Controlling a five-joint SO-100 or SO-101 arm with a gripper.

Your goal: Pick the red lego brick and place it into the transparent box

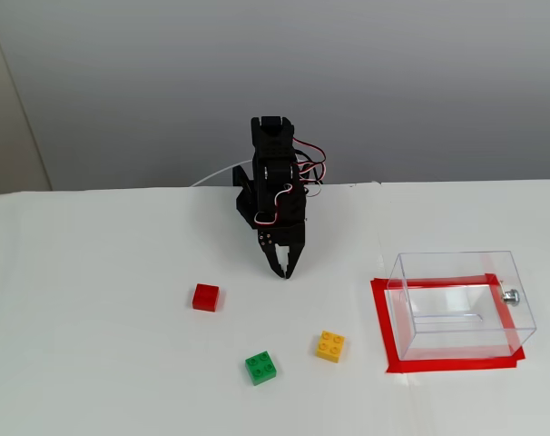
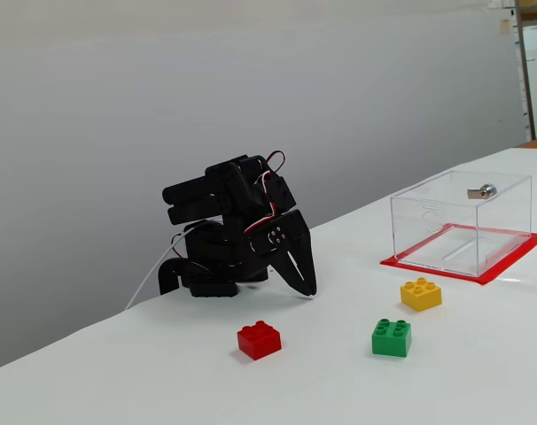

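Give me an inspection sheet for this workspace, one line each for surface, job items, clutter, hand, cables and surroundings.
Surface: white table, clean, with a red tape outline around the box.
Job items: red brick lies free on the table, studs up, left of the arm in this fixed view; clear box stands upright inside the tape, empty, small silver knob on one wall.
Clutter: green brick and yellow brick, apart from each other and from the red one.
Hand: hand points down at the table, shut, holding nothing.
Cables: red and white wires looped on the arm; a thin white cable runs behind it.
Surroundings: plain grey wall.
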